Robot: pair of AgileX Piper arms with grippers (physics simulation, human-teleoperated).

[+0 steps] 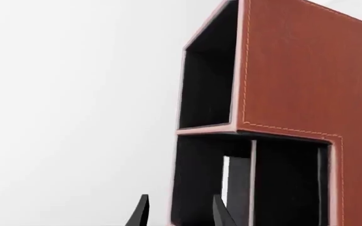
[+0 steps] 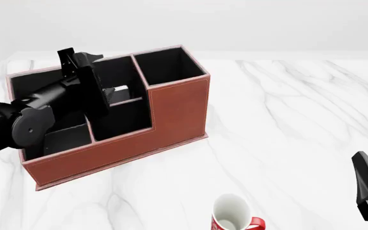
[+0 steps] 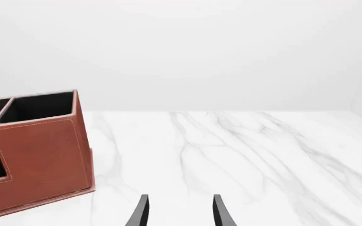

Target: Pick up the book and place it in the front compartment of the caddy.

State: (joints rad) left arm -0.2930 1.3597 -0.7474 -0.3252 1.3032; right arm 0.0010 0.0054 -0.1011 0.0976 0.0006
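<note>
The reddish-brown caddy [image 2: 178,110] stands at the left of the table and also shows in the left wrist view [image 1: 307,70] and the right wrist view [image 3: 43,150]. The black book shows only as a white page edge [image 1: 226,181] inside a low cell beside the tall corner cell; in the front view it is a white sliver [image 2: 121,89]. I cannot tell exactly which cell holds it. My left gripper [image 1: 181,214] is open and empty, hovering over the caddy [image 2: 97,98]. My right gripper [image 3: 179,213] is open and empty at the table's near right [image 2: 366,184].
A red-and-white mug [image 2: 232,215] stands upright near the front edge, between the caddy and my right gripper. The white marble table [image 2: 286,105] stretches to the right of the caddy.
</note>
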